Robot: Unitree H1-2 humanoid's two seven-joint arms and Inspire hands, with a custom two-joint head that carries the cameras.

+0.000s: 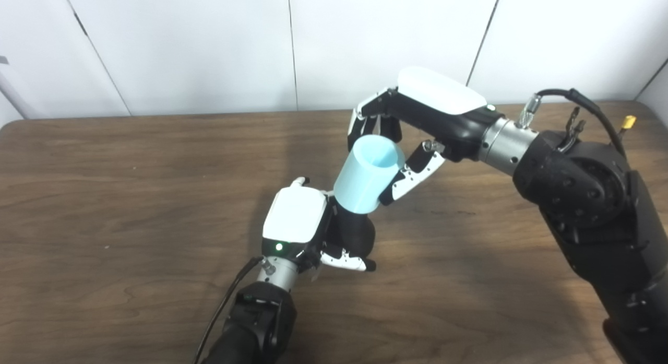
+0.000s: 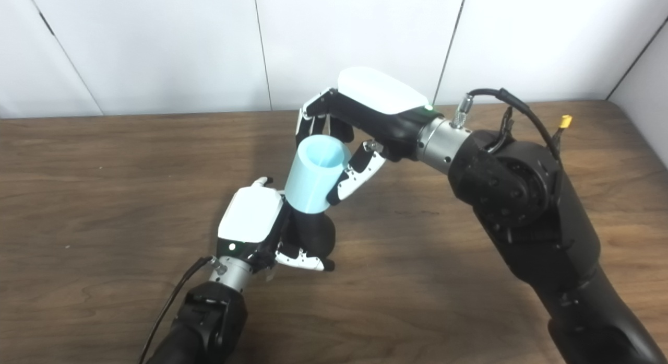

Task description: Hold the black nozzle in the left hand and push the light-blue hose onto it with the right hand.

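Left hand (image 1: 300, 220) closed around black nozzle (image 1: 356, 232) at table (image 1: 104, 197) centre; right hand (image 1: 412, 129) grips light-blue hose (image 1: 365, 178), tilted toward 1 o'clock, lower end already over the nozzle tip, so seating appears partly done, further pushing likely remains.

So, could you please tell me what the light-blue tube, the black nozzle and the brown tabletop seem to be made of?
The light-blue hose looks like matte plastic: an even colour, a smooth rigid wall and an open round mouth. The black nozzle appears to be matte plastic or rubber; it is too dark to tell. The table shows wood grain, possibly laminate.
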